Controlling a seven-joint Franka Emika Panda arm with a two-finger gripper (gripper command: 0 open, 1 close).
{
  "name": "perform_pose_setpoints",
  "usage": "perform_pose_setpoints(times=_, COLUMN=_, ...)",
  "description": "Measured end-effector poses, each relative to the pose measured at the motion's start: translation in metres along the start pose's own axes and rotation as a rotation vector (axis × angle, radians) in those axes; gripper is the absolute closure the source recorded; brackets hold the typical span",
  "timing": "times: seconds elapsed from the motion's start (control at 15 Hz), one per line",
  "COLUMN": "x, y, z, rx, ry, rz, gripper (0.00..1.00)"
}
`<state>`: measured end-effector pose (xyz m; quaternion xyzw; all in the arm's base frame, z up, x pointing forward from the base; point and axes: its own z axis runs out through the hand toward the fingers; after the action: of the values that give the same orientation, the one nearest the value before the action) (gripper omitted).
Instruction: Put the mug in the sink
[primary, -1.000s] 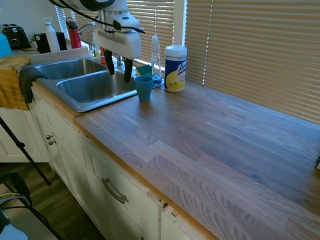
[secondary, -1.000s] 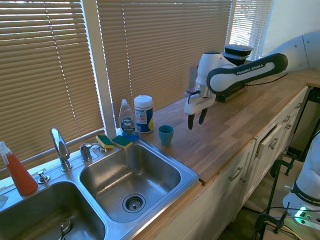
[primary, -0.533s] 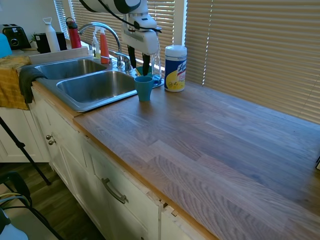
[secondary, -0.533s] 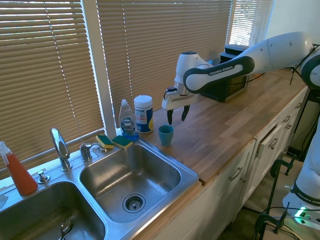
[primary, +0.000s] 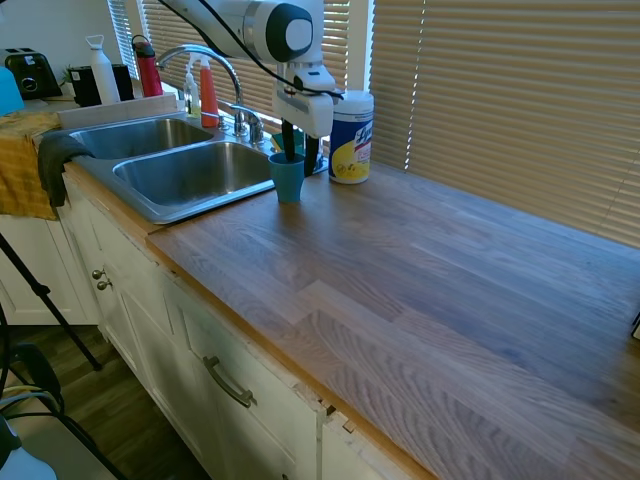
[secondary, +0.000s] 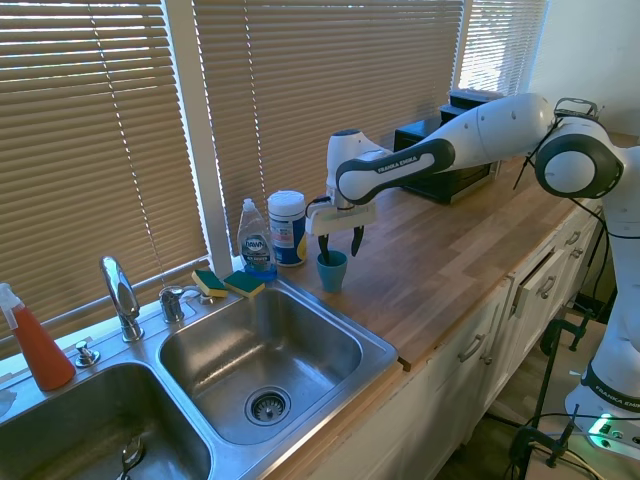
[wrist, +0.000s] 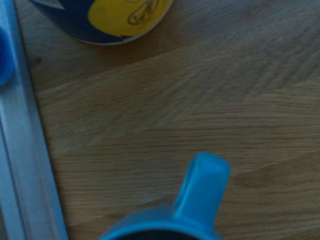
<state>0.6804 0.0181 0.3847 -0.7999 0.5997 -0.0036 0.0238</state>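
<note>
While the mug (primary: 287, 177) stands upright on the wooden counter (primary: 420, 290), just beside the raised rim of the sink (primary: 185, 176), the gripper (primary: 298, 152) has its dark fingers (secondary: 357, 240) pointing straight down at the cup's mouth. One finger seems to dip inside the rim and the other sits outside it, with a clear gap between them, so they look spread and not closed on the wall. From the wrist view the mug's rim and a stubby handle (wrist: 202, 185) show up close, with bare wood grain around them. Behind the cup stands the wipes canister (primary: 351, 136), near but not touching, and a clear dish-soap bottle (secondary: 255, 241) sits beside that. Two teal-and-yellow sponges (secondary: 227, 284) lie on the sink's back ledge near the curved tap (secondary: 120, 296)
</note>
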Motion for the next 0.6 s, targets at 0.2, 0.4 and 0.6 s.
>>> perform_pose_setpoints(times=0.2, x=0.002, y=-0.002, z=0.016, rx=-0.020, ry=-0.008, rz=0.005, gripper=1.00)
perform_pose_setpoints(times=0.4, x=0.002, y=-0.002, z=0.017, rx=-0.022, ry=-0.011, rz=0.007, gripper=1.00)
perform_pose_setpoints(times=0.6, x=0.004, y=-0.001, z=0.021, rx=-0.027, ry=-0.015, rz=0.010, gripper=1.00)
